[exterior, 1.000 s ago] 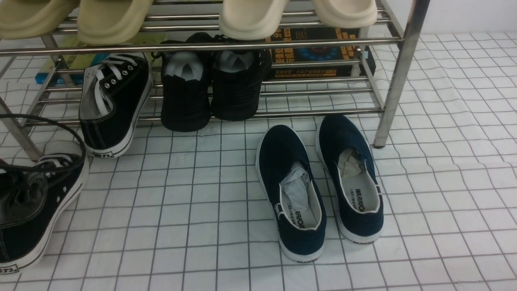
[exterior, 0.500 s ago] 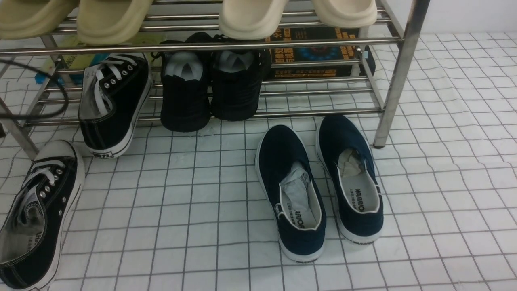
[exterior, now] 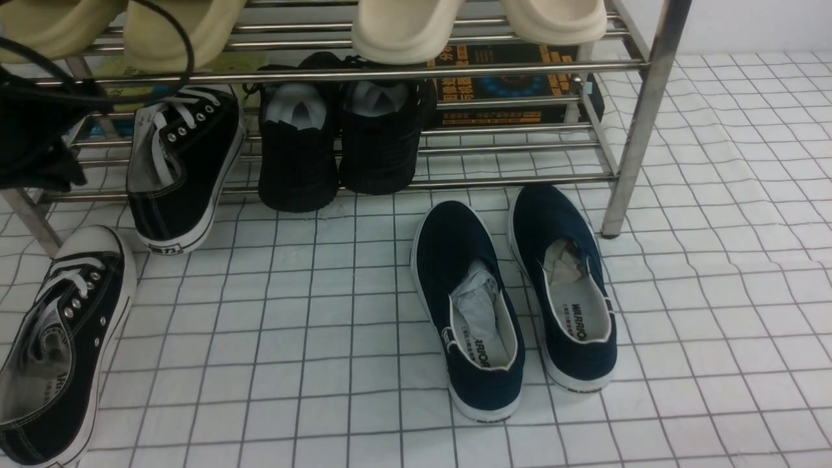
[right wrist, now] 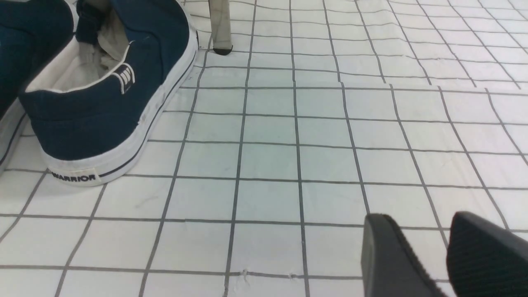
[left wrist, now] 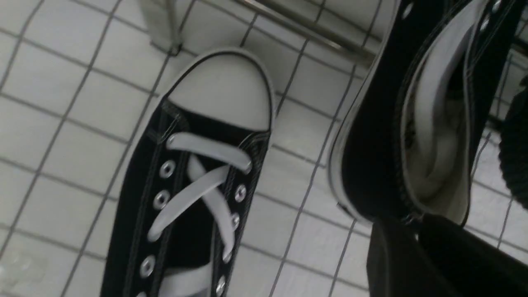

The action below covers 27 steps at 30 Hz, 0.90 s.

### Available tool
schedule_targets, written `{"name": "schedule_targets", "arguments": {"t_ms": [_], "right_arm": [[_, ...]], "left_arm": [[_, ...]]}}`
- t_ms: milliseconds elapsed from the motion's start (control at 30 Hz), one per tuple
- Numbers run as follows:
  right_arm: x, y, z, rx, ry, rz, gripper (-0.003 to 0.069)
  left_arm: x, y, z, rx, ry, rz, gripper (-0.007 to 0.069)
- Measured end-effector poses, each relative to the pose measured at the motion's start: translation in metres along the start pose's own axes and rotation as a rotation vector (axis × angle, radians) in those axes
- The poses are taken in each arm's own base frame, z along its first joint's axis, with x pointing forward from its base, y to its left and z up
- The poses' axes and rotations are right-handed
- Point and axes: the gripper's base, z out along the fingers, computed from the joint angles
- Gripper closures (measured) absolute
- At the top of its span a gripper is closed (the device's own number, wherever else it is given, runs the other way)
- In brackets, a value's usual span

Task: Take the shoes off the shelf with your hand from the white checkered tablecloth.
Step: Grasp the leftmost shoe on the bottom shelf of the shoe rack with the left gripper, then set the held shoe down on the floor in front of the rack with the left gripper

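The left gripper [left wrist: 416, 237] hangs at the far left by the shelf [exterior: 640, 123]. Its black fingers [left wrist: 387, 264] are just beside the heel of the leaning sneaker [exterior: 195, 156], but the dark wrist view does not show whether they are spread or pressed together. The right gripper [right wrist: 425, 231] hovers low over the white checkered tablecloth [exterior: 715, 312], jaws slightly apart and holding nothing.

The other sneaker [exterior: 62, 338] lies flat on the cloth at the near left. Its mate tilts off the lower tier, with the toe far among the bars and the heel on the near side, apparently resting on the cloth. To its right stand the paper-stuffed black shoes [exterior: 299, 162], and the navy slip-ons [exterior: 455, 240] sit on the cloth.

The sneaker looks light, with a soft canvas upper likely to fold and a stiffer, grippy rubber sole. The heel collar seems the best hold — one finger inside the opening, one outside — and a pull toward the near side should keep the laces clear of the bars.
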Motion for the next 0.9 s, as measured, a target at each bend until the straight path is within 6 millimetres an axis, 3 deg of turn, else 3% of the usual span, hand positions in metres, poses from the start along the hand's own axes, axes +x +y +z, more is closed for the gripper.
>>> {"name": "schedule_targets", "arguments": {"t_ms": [100,133,233,367,500,600,667,767,900], "right_arm": [[0.000,0.000,0.000,0.000,0.000,0.000,0.0420],[0.000,0.000,0.000,0.000,0.000,0.000,0.0420],[0.000,0.000,0.000,0.000,0.000,0.000,0.0420],[0.000,0.000,0.000,0.000,0.000,0.000,0.0420],[0.000,0.000,0.000,0.000,0.000,0.000,0.0420],[0.000,0.000,0.000,0.000,0.000,0.000,0.0420],[0.000,0.000,0.000,0.000,0.000,0.000,0.0420],[0.000,0.000,0.000,0.000,0.000,0.000,0.0420],[0.000,0.000,0.000,0.000,0.000,0.000,0.0420]], "left_arm": [[-0.004,-0.008,0.019,0.020,-0.010,0.006,0.0339],[-0.003,-0.009,0.021,0.021,-0.008,0.008,0.0330],[-0.003,-0.012,0.048,0.019,0.015,0.011,0.0217],[0.000,-0.010,0.076,0.003,0.050,0.007,0.0183],[0.003,-0.008,0.090,-0.007,0.076,0.006,0.0252],[0.004,-0.007,0.094,-0.016,0.090,0.024,0.0471],[0.004,-0.007,0.092,-0.018,0.091,0.048,0.0568],[0.009,-0.006,0.078,-0.031,0.155,0.066,0.0604],[0.021,-0.004,0.039,-0.057,0.274,0.083,0.0606]]}}
